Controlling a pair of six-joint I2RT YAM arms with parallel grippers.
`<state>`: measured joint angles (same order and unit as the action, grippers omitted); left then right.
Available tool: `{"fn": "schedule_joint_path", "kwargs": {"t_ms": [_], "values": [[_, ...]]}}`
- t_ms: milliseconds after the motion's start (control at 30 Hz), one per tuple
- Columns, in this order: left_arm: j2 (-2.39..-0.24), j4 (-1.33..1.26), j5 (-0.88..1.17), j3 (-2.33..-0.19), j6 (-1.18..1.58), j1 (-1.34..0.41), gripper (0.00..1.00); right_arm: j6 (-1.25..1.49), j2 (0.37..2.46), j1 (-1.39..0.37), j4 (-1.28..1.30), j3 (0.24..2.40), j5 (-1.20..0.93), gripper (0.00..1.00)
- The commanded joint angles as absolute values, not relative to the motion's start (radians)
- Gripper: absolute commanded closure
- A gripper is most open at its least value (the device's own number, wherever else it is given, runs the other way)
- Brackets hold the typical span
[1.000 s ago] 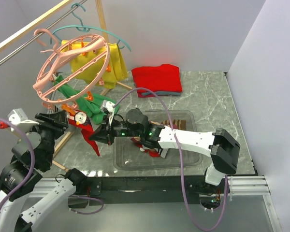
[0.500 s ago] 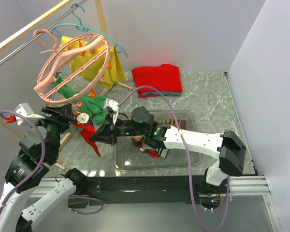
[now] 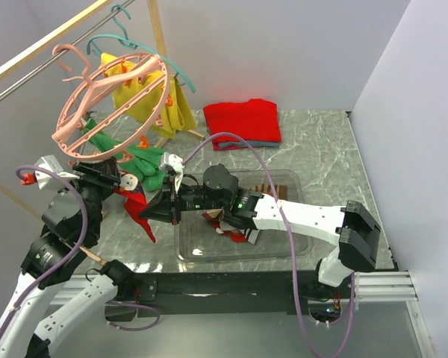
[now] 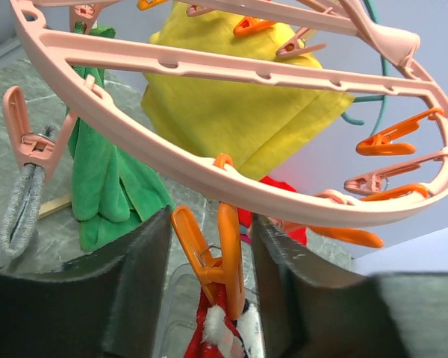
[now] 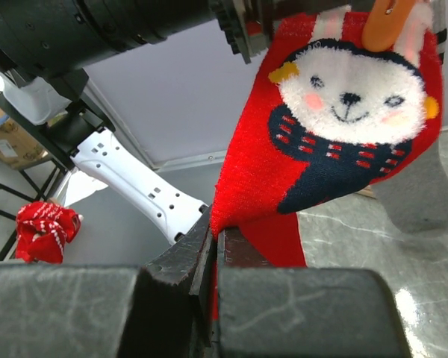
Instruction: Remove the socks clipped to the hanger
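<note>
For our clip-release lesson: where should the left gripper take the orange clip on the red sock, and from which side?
Take the orange clip by its two splayed handles, from the side, one finger outside each. They fork into a V under the hanger; its tips below pinch the red sock.

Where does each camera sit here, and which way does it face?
Top external: above and behind, looking down at the table, hanger, left arm, right arm.
Left wrist: beside the hanger, looking across and slightly down; its own fingers flank the orange clip.
Right wrist: well above the table, looking across at the red sock its fingers pinch.
Shared: both wrist views show that clip and sock.
</note>
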<state>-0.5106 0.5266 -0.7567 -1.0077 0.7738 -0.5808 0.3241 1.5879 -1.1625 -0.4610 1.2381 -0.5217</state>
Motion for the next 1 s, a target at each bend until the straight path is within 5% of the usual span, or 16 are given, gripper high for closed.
{"fn": "schedule_joint_path", "kwargs": {"t_ms": [0, 267, 500, 967], "values": [[-0.517, 0.436, -0.772, -0.986, 0.721, -0.584, 0.53, 0.319, 1.540, -1.164, -0.474, 1.250, -0.546, 1.00], [-0.508, 0.445, -0.788, -1.000, 0.672, -0.584, 0.83, 0.304, 1.543, -1.164, -0.442, 1.246, -0.525, 1.00], [-0.486, 0.479, -0.792, -1.026, 0.669, -0.584, 0.97, 0.281, 1.525, -1.161, -0.407, 1.195, -0.441, 1.00], [-0.483, 0.528, -0.738, -1.084, 0.683, -0.586, 0.95, 0.311, 1.248, -0.933, -0.199, 0.816, -0.023, 1.00]]}}
